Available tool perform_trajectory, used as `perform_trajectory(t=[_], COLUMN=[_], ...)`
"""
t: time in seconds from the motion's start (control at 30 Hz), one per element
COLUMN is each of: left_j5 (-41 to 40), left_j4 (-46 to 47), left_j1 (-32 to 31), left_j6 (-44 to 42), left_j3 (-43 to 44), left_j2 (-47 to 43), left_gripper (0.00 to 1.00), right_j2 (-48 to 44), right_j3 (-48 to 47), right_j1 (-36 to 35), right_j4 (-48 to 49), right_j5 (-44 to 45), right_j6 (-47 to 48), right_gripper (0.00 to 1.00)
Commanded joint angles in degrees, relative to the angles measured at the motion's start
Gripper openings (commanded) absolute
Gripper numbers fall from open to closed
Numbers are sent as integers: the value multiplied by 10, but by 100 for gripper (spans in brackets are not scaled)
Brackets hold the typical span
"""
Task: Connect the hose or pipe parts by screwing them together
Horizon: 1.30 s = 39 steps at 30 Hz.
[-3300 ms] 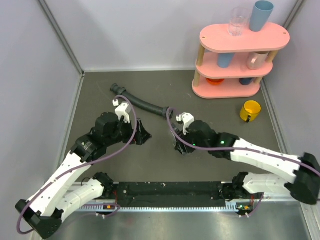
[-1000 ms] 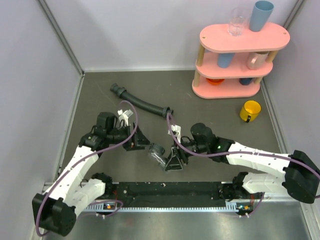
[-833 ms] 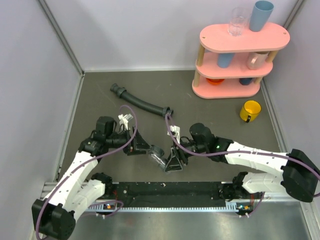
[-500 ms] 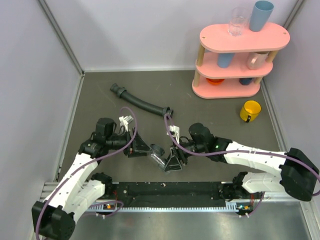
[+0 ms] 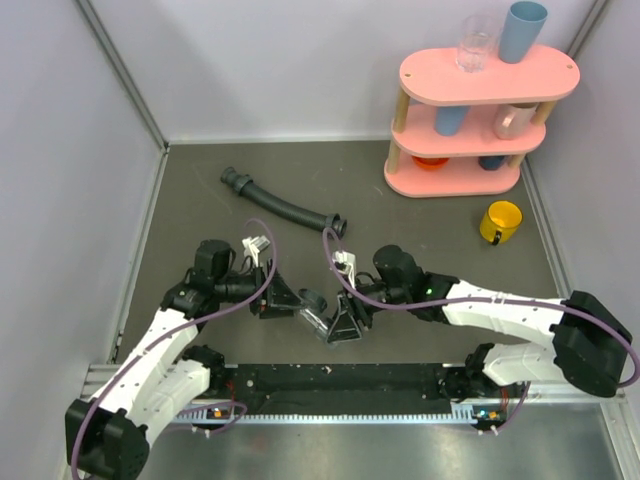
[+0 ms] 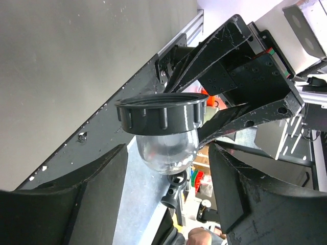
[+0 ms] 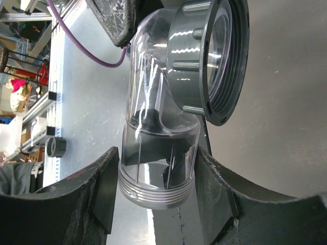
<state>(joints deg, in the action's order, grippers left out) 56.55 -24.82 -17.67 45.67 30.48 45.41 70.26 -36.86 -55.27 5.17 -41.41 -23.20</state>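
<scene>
The black ribbed hose (image 5: 283, 205) lies loose on the grey table, well behind both grippers. A clear elbow fitting (image 7: 158, 127) with a dark-grey ring nut (image 7: 204, 61) hangs above the table's near part (image 5: 313, 318). My right gripper (image 7: 156, 171) (image 5: 340, 325) is shut on its threaded end, a finger pressed to each side. My left gripper (image 6: 167, 153) (image 5: 290, 298) is open and straddles the clear bend just under the ring nut (image 6: 161, 112). A gap shows on both sides of the bend.
A pink three-tier shelf (image 5: 480, 90) with cups and a glass stands at the back right. A yellow mug (image 5: 500, 221) sits in front of it. A black rail (image 5: 340, 382) runs along the near edge. Purple cables (image 5: 262, 262) loop off both wrists.
My left gripper has slid toward the near edge until its fingers flank the elbow fitting, and its jaws have narrowed. The right gripper holds the fitting almost still.
</scene>
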Motion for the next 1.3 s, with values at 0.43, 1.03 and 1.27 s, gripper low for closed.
perform_trajectory(t=[0.43, 1.03, 1.27], left_j5=[19, 68, 73], left_j4=[110, 121, 121], left_j1=[-44, -47, -53], left_j6=[41, 7, -4], left_j3=[-29, -32, -34], left_j2=[42, 67, 69], left_gripper=[58, 49, 28], right_j2=[23, 20, 33], right_j3=[-58, -95, -135], right_j1=[-7, -16, -15], right_j4=[27, -73, -127], right_j5=[-33, -31, -31], right_j6=[53, 158, 194], right_gripper=[6, 5, 6])
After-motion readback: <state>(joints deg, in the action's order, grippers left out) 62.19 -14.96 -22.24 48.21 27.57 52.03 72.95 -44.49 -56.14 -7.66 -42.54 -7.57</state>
